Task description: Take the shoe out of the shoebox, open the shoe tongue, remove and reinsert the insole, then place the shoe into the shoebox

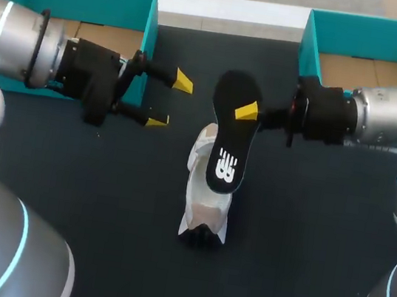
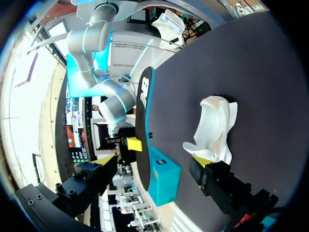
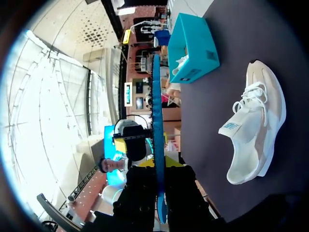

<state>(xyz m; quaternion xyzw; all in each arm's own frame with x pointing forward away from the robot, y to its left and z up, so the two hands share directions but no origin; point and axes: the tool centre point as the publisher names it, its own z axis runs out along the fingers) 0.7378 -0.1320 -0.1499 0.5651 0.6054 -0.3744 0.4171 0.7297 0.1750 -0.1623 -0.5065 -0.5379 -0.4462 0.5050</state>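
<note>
A white shoe [image 1: 206,194] lies on the dark table mid-scene, its toe towards the back edge; it also shows in both wrist views [image 2: 215,125] [image 3: 256,125]. My right gripper [image 1: 252,113] is shut on the edge of a black insole [image 1: 230,135] with a white logo and holds it in the air over the shoe's toe end. In the right wrist view the insole [image 3: 157,121] stands edge-on between the fingers of that gripper [image 3: 158,163]. My left gripper [image 1: 170,101] hangs open and empty, left of the insole [image 2: 143,125].
Two teal shoeboxes stand at the back of the table, one at the left [image 1: 150,29] behind my left arm, one at the right [image 1: 308,42] behind my right arm. The dark tabletop [image 1: 305,232] stretches around the shoe.
</note>
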